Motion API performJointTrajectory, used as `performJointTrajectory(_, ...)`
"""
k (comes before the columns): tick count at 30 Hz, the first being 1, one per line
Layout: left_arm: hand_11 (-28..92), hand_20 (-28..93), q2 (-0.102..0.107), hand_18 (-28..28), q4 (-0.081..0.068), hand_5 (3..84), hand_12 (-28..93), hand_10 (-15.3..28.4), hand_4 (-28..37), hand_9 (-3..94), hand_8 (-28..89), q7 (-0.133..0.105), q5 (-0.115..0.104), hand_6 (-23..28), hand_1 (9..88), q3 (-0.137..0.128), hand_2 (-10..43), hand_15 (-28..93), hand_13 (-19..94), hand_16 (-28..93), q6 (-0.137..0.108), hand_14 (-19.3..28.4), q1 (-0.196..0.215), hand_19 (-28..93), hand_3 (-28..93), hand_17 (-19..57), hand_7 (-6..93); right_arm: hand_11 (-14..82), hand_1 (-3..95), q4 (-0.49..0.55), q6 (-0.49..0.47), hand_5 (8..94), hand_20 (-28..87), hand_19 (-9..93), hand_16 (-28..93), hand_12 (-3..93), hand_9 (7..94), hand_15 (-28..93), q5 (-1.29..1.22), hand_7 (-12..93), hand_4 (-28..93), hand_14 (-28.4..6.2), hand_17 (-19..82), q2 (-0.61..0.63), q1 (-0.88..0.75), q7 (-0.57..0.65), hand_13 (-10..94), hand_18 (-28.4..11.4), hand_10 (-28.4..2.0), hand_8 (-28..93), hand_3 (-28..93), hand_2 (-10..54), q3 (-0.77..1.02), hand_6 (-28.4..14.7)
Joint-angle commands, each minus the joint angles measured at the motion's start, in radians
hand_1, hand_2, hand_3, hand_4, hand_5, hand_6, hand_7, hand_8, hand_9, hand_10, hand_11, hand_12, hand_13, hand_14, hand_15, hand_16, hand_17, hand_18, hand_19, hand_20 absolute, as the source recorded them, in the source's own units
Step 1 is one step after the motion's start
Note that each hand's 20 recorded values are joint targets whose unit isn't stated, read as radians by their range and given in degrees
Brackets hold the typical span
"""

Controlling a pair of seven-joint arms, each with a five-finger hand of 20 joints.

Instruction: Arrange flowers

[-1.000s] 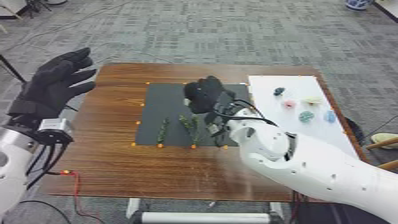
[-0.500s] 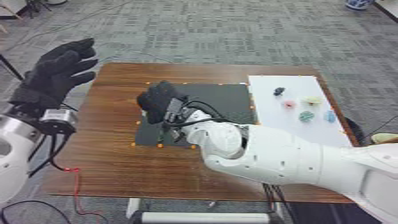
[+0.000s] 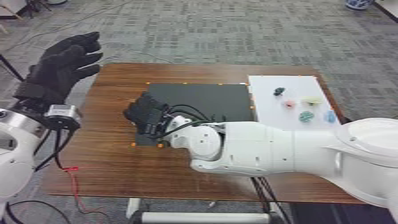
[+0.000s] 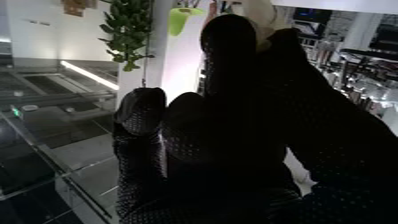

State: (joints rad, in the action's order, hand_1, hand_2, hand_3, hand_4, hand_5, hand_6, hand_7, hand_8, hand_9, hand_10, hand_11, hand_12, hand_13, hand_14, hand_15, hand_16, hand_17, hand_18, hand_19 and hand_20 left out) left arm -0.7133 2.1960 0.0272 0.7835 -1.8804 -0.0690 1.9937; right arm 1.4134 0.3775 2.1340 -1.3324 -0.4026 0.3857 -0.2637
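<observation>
The black fabric-gloved right hand (image 3: 145, 109) is showing mostly closed, seemingly empty fingers, while the small, soft-looking pink flower (image 3: 289, 104) is likely needing a light base pinch.

On the table (image 3: 107, 175), a mat (image 3: 204, 100) lies near the middle, just left of a sheet (image 3: 284, 82); five flower heads (image 3: 306, 116) lie on the sheet, one farthest back, two before it, two nearest the robot
</observation>
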Motion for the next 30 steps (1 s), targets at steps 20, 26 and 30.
performJointTrajectory(20,22,13,-0.001,19.0,-0.009,22.6,19,9.8,-27.0,17.1,-11,0.004,0.01,1.7,25.2,0.019,-2.8,44,5,-6,0.015,12.4,-0.04,42,68,-10.5,22.5,21.3,54.5,-0.001,-0.2,68.3,57,80,42,52.1,75.9,79,0.078,36,-28,-5.0,30,-0.003,-0.107,-0.035,68,-19.8,-3.2,-7,53,-9.5,0.137,5.0)
performJointTrajectory(26,22,14,-0.002,19.1,-0.01,22.5,19,9.7,-27.0,17.0,-11,0.005,0.009,1.6,25.1,0.02,-2.8,43,5,-6,0.016,12.2,-0.04,42,68,-10.5,22.5,23.8,53.7,0.008,-0.19,65.6,57,82,40,48.8,72.6,82,0.085,34,-28,-4.9,31,-0.001,-0.1,-0.008,69,-19.9,-3.6,-6,54,-9.5,0.129,4.4)
performJointTrajectory(30,22,14,-0.003,19.0,-0.013,22.4,19,9.7,-27.1,17.0,-11,0.01,0.008,1.6,25.1,0.025,-2.8,43,5,-6,0.022,12.1,-0.046,42,68,-10.5,22.6,27.7,52.4,0.015,-0.214,63.2,57,82,40,44.8,69.6,83,0.089,31,-28,-5.0,31,0.004,-0.106,-0.001,69,-20.1,-4.4,-8,56,-9.5,0.149,4.5)
